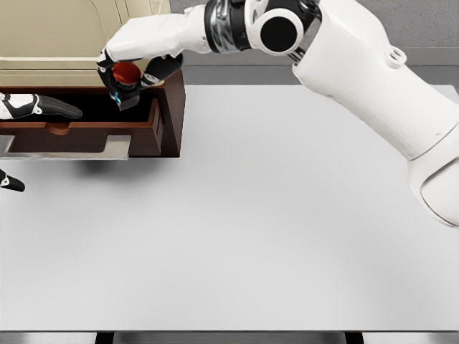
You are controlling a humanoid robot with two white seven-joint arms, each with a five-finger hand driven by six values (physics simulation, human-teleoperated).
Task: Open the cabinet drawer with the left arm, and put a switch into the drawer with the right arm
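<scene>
The switch [127,72], a small dark box with a round red button, is held in my right hand [138,70], whose fingers are curled around it. The hand hovers over the right end of the open drawer [86,133], a dark brown wooden tray pulled out of the beige cabinet [50,36]. A grey handle bar [107,147] runs along the drawer's front. My left hand [32,106] shows only in part at the left edge, lying across the drawer's front. Most of it is cut off by the frame.
The cabinet stands at the table's far left corner. The white table top [251,215] spreads across the rest of the view. My right arm [373,86] reaches in from the right across the table's back edge.
</scene>
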